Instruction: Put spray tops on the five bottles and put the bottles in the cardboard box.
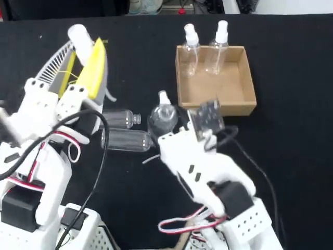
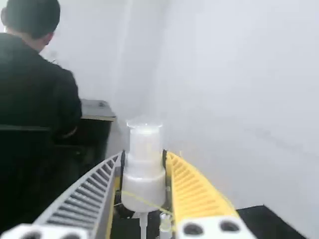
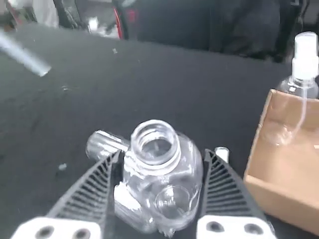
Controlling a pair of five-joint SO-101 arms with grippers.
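Observation:
My left gripper (image 1: 83,42) is raised over the table's left side, shut on a white spray top (image 1: 78,35); in the left wrist view the spray top (image 2: 143,172) stands upright between the grey and yellow fingers (image 2: 192,186). My right gripper (image 3: 162,162) is shut on a clear open-necked bottle (image 3: 157,164), held upright at mid-table (image 1: 164,119). Two more clear bottles (image 1: 120,119) (image 1: 127,140) lie on their sides to its left. The cardboard box (image 1: 244,78) holds two bottles with spray tops (image 1: 191,48) (image 1: 218,46).
A loose white spray top (image 1: 163,97) lies just beyond the held bottle, close to the box's near-left corner. In the right wrist view the box wall (image 3: 279,189) is close beside the gripper. Black tabletop surrounds the arms.

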